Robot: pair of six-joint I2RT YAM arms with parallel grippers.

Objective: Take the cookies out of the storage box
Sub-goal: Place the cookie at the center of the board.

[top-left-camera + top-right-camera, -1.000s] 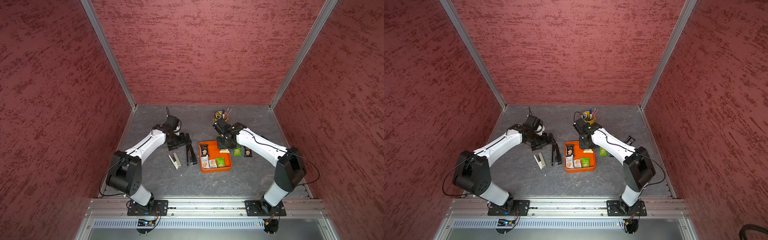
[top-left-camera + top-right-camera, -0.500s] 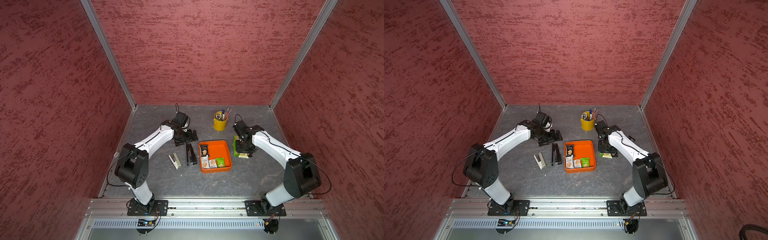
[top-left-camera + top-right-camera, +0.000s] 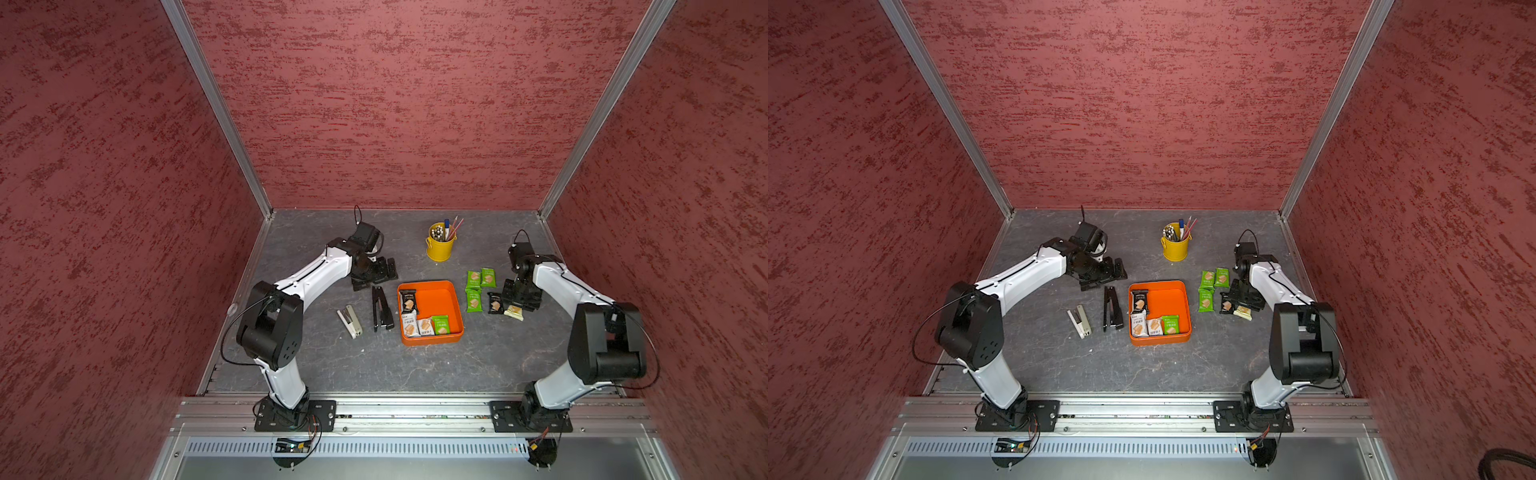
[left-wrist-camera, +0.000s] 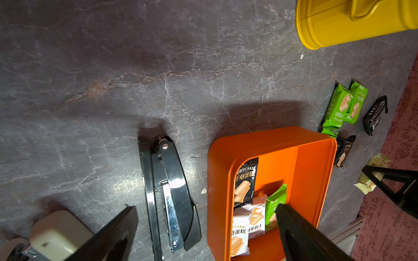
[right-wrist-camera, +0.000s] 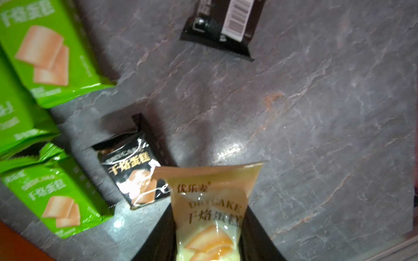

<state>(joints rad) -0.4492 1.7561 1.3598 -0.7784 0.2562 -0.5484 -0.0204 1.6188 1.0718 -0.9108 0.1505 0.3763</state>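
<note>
the right gripper pinches a cream-white cookie packet between narrowly set jaws, low over the grey table. a second ago it was at the far edge of the orange storage box; now it sits well to the box's right, just beside three green packets and a black packet lying on the table. four packets lie in the box, along its left and near walls. the left gripper, jaws spread wide and empty, has shifted toward the box's far left corner, just beyond the black stapler. each arm bends at the elbow and reaches inward, wrist angled down.
</note>
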